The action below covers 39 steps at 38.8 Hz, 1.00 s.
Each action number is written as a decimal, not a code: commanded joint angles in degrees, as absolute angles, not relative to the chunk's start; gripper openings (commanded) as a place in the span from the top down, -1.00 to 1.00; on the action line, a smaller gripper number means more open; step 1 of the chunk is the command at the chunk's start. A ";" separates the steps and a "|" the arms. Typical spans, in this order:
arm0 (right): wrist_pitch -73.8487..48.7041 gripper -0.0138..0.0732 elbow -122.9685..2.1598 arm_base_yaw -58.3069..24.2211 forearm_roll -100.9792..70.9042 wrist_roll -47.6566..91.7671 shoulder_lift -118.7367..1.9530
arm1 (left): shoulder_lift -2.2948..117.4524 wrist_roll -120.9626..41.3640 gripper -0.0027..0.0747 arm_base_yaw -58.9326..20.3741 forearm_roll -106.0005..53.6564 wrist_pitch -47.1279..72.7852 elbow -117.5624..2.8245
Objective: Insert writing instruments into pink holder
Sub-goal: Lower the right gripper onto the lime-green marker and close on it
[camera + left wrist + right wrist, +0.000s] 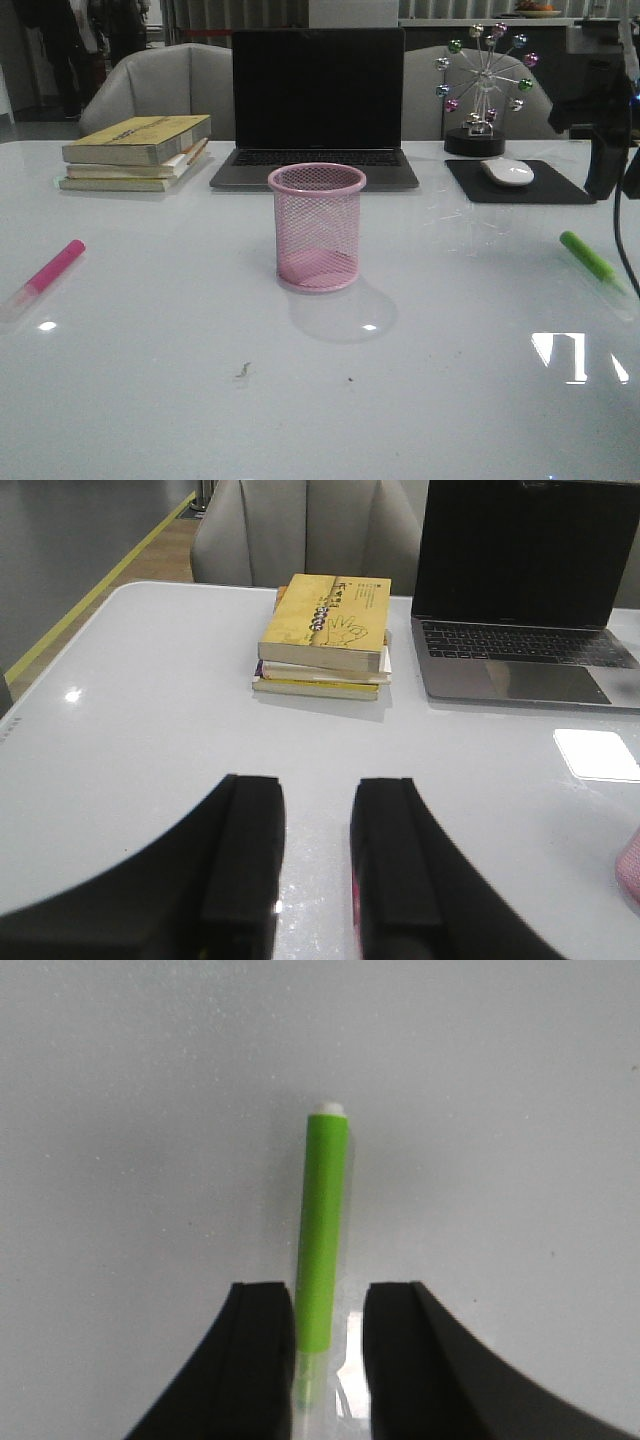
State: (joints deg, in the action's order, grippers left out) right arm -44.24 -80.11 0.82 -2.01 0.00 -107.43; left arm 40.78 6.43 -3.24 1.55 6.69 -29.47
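A hot pink highlighter (50, 268) lay flat on the white table (180, 400), well left of the pink mesh holder (317, 226). The left gripper (318, 860) hung open above the table, holding nothing. The holder stood upright and empty in front of an open laptop (316, 105) (books (138, 150) lay left of that). Well right of the holder lay the green highlighter (322, 1250); the right gripper (330, 1345) was coming down above it, fingers apart, not yet clamped.
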 commanded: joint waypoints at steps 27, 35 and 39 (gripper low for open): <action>-44.08 -0.26 -83.36 0.69 -3.69 1.52 -114.41 | 40.89 6.70 0.27 -3.60 1.07 1.82 -31.55; -44.65 -0.26 -83.36 0.69 -3.69 1.52 -115.46 | 40.89 6.70 0.27 -3.60 1.07 0.48 -31.55; -45.39 -0.21 -83.36 0.69 -3.63 1.52 -115.60 | 40.89 6.70 0.27 -3.60 1.07 0.00 -31.55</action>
